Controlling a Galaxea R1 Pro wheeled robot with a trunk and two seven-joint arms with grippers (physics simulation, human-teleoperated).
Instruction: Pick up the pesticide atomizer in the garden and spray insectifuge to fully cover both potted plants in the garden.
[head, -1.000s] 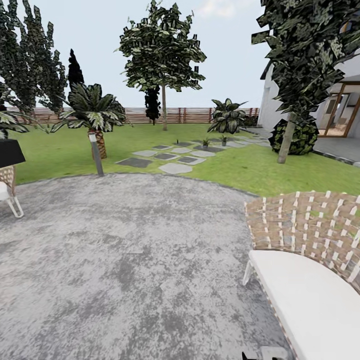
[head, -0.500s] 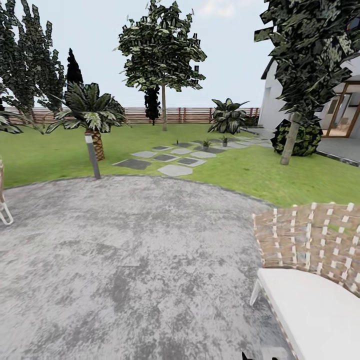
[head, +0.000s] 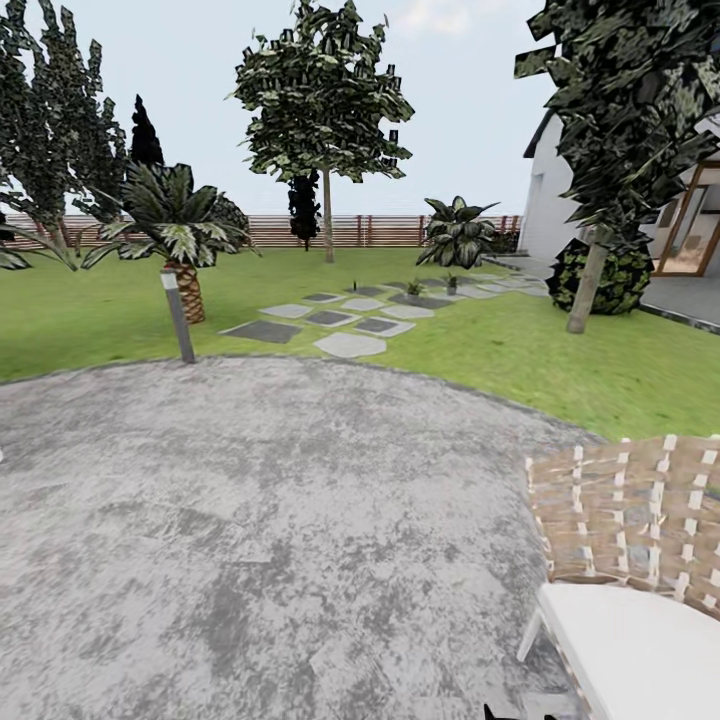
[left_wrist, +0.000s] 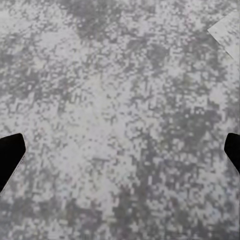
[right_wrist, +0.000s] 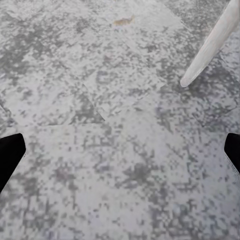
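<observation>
Far ahead in the head view, the garden lawn (head: 120, 310) carries grey stepping stones (head: 348, 344). Two small potted plants (head: 413, 288) (head: 451, 283) stand among the far stones. A tiny dark upright thing (head: 354, 284) sits left of them on the stones; it could be the pesticide atomizer, but it is too small to tell. My left gripper (left_wrist: 120, 155) is open over mottled grey paving, its dark fingertips (left_wrist: 10, 155) far apart with nothing between them. My right gripper (right_wrist: 120, 155) is open too, over the same paving.
I stand on a round grey patio (head: 250, 520). A woven chair with a white cushion (head: 630, 520) is close at my right; its white leg (right_wrist: 212, 42) shows by the right gripper. A grey bollard post (head: 178, 315), a palm (head: 180, 230), a tree trunk (head: 588, 290) and a fence (head: 280, 230) lie ahead.
The camera has moved forward: the woven chair has slid lower and to the right, and the chair and dark table at the left edge have left the picture. The garden things themselves have not moved.
</observation>
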